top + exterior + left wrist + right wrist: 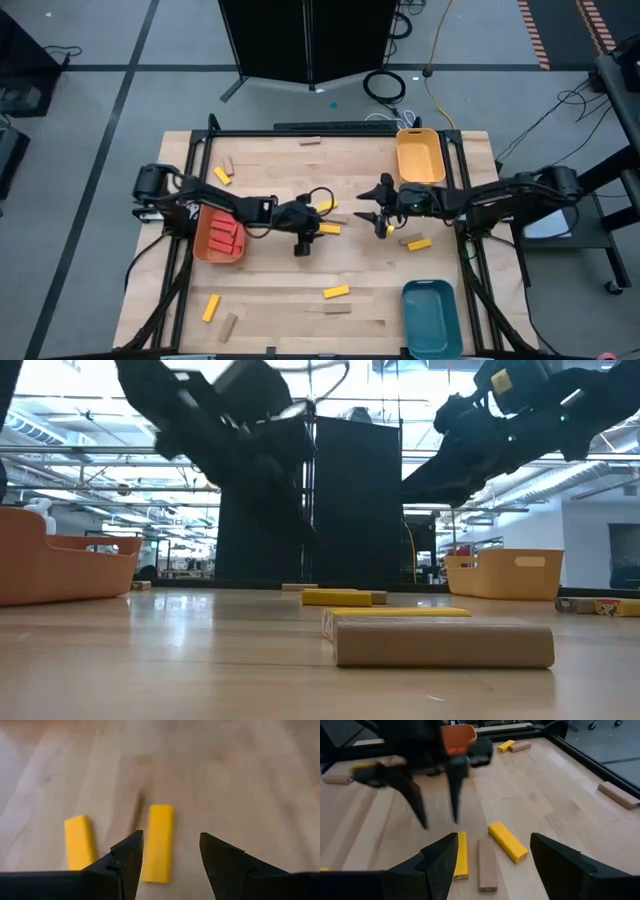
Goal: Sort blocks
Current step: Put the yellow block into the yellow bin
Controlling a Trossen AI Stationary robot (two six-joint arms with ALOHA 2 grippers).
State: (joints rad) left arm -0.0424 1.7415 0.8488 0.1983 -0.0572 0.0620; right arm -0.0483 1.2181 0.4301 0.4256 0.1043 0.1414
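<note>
We log red blocks (226, 238) in orange tray (203, 233); yellow tray (420, 160), teal tray (430, 315) look empty. Yellow + tan blocks (336, 292) lie loose on table (280, 300). Left gripper (304, 238), right gripper (381, 215) hover mid-table, both jaws open, empty. Approx. a third sorted.

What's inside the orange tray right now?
The orange tray holds several red blocks lying side by side. The left arm crosses its upper edge, so anything beneath it is hidden. No yellow or tan blocks show inside.
</note>
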